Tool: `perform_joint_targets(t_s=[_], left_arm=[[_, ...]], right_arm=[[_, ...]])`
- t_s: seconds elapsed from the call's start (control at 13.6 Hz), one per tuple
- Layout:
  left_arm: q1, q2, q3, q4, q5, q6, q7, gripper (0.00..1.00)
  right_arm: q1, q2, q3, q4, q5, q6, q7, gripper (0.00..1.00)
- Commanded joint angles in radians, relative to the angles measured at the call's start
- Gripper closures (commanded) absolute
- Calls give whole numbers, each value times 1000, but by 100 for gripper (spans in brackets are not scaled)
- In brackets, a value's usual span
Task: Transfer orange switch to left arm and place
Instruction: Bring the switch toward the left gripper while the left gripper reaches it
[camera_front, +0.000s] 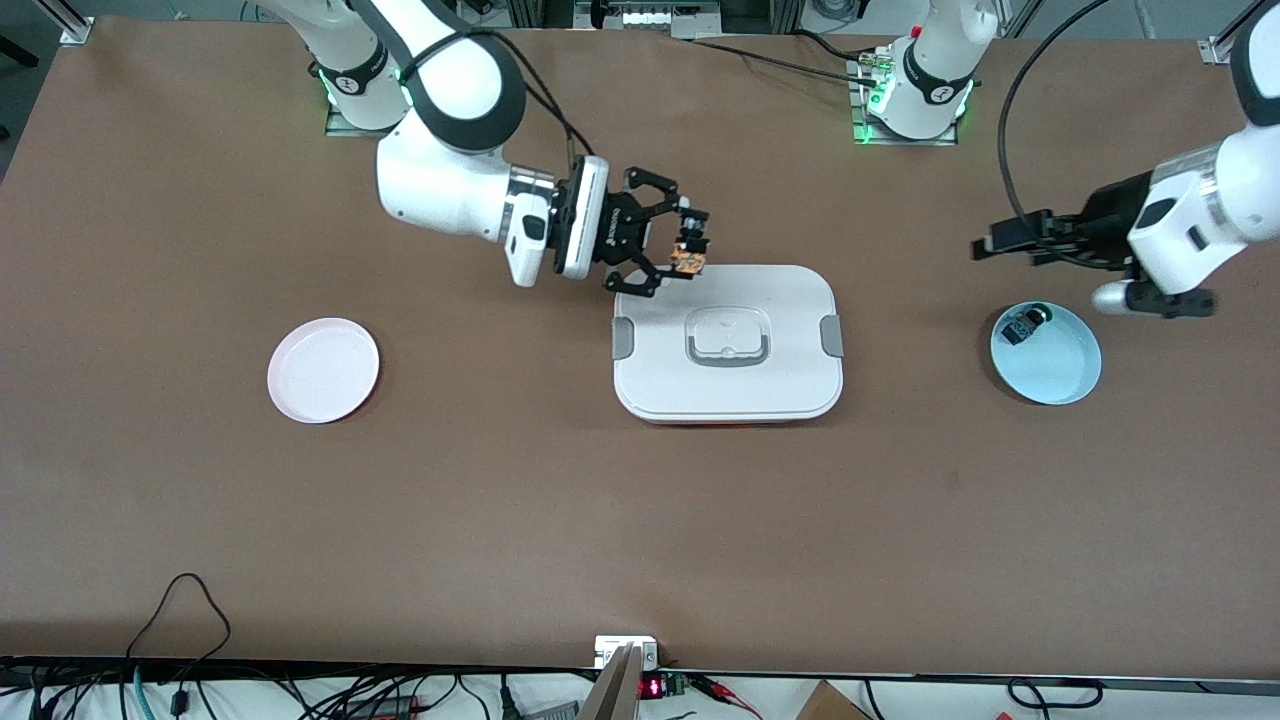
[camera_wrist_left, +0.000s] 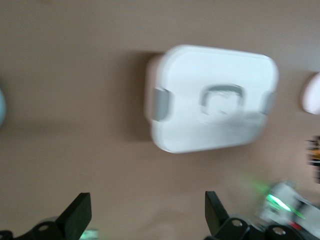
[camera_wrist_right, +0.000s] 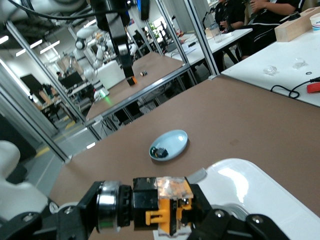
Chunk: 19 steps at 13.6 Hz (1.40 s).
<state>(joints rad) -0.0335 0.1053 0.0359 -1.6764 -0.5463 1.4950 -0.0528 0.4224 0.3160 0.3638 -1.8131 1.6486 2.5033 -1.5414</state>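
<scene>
The orange switch (camera_front: 688, 254), small and black with orange parts and a metal ring at one end, hangs in the air over the edge of the box (camera_front: 680, 390) that lies farthest from the front camera. My right gripper (camera_front: 690, 250) is shut on it. In the right wrist view the orange switch (camera_wrist_right: 165, 205) sits crosswise between the fingers of the right gripper (camera_wrist_right: 160, 212), with the white lid of the box (camera_wrist_right: 255, 190) just below. My left gripper (camera_front: 990, 244) hovers open and holds nothing, over the table near the blue plate. Its fingertips (camera_wrist_left: 77, 217) stand wide apart, and the box (camera_wrist_left: 210, 100) shows farther off.
A light blue plate (camera_front: 1060, 365) at the left arm's end holds a small black component (camera_front: 1025, 325). A pale pink plate (camera_front: 322, 370) lies at the right arm's end. The box has grey side clips and a recessed handle (camera_front: 728, 340). Cables run along the table's near edge.
</scene>
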Motion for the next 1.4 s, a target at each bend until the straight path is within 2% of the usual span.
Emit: perform_joint_targets(t_s=[0.0,0.15,0.29,0.37,0.44,0.66,0.81,1.1,1.32], left_arm=[[20,79,-1,6,-247,-38,30,0],[32,93,-1,-72,-463,-36,100,0],[41,93,1,-222,-735,-22,164,0],[40,91,-5,-296,-844,-1,183,0],[31,79,-13,-354,-903,37,198,0],[24,18,-105,-488,-1044,134,203,0],[24,17,-172,-499,-1142,195,202,0],[24,16,-249,-519,-1164,222,203,2],[21,17,-267,-529,-1195,222,203,7]], right_arm=[[45,8,-5,49,66,54,56,98],[65,20,-5,75,69,80,95,98],[79,21,-5,86,68,95,135,98],[79,21,-5,87,69,95,139,98],[79,21,-5,87,69,95,139,98],[90,21,-5,87,71,95,139,98],[95,23,-5,87,94,95,139,98],[95,23,-5,87,94,95,139,98],[95,23,-5,87,94,95,139,98]])
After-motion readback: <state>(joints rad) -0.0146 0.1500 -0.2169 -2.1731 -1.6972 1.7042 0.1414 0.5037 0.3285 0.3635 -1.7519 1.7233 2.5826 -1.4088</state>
